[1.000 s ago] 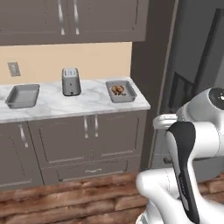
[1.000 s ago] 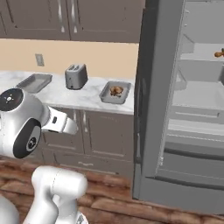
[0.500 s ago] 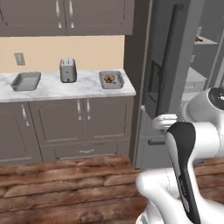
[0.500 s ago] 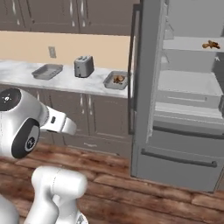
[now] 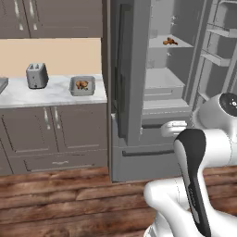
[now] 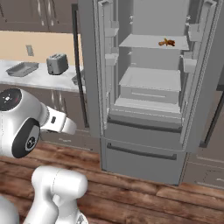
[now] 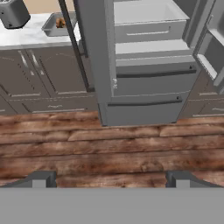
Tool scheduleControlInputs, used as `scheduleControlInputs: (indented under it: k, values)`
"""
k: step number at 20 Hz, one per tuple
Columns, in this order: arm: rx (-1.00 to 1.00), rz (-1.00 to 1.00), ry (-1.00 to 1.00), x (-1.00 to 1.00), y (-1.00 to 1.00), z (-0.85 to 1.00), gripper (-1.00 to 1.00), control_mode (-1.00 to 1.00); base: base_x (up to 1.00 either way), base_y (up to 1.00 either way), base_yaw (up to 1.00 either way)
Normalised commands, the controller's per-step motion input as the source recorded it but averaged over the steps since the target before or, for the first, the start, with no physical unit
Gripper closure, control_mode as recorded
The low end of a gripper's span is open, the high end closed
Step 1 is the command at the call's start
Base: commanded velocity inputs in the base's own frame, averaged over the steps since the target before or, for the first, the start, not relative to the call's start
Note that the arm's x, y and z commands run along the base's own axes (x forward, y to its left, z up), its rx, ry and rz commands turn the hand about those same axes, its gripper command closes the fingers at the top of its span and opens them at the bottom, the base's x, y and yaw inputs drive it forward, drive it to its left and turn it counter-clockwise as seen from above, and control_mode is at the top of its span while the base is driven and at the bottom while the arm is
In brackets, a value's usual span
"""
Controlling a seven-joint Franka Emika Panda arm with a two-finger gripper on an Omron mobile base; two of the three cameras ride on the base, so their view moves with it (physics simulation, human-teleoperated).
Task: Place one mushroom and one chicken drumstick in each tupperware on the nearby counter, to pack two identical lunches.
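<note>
The open fridge (image 6: 148, 87) is the biggest thing here, its doors swung wide and its grey shelves and drawers bare to the room. Left of it runs the white marble counter (image 5: 51, 95) over dark brown cabinet doors (image 5: 60, 132) with silver handles, and a wooden floor (image 7: 109, 148) lies in front of both. The robot arm (image 5: 196, 185) rises in the foreground, folded close to its base.

On the counter, one tupperware (image 5: 83, 86) sits near the end closest to the fridge, with a reddish-brown chicken drumstick (image 5: 82, 84) inside it; any mushroom there is too small to make out. A second tupperware (image 6: 22, 68) lies farther left, past the upright toaster (image 6: 56, 64).

High on a fridge shelf rests another drumstick (image 6: 166, 42), with something small beside it that cannot be identified.

The gripper (image 7: 111, 178) points down at the floor, its two fingertips (image 7: 41, 178) set wide apart with nothing between them.
</note>
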Motion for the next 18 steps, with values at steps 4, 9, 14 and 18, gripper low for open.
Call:
scheduleControlInputs:
  k: [4,9,14,18]
  values:
    - [0.0,0.0,0.0,0.0,0.0,0.0,-1.0,1.0,0.0,-1.0,0.0]
    - [0.0,0.0,0.0,0.0,0.0,0.0,-1.0,1.0,0.0,-0.76,0.0]
    - [0.0,0.0,0.0,0.0,0.0,0.0,-1.0,1.0,0.14,-0.2,0.0]
    - [0.0,0.0,0.0,0.0,0.0,0.0,-1.0,1.0,0.48,0.0,0.0]
